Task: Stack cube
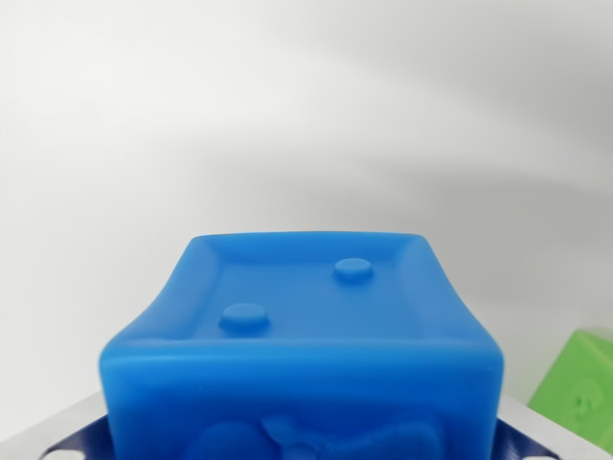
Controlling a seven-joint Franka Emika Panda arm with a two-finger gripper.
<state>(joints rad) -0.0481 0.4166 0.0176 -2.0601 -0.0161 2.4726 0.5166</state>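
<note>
blue cube (306, 335) fills the wrist view, gripped though fingers sit mostly out of frame; green cube (579, 388) far right, so off-centre release risks toppling.

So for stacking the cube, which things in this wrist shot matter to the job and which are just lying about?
Belong to the job:
- blue cube, filling the lower middle, two raised dots on its top face
- green cube, partly cut off at the wrist view's right edge, probably the stacking partner

Lying about:
- nothing else visible on the white surface

The hand is holding the blue cube.
</note>
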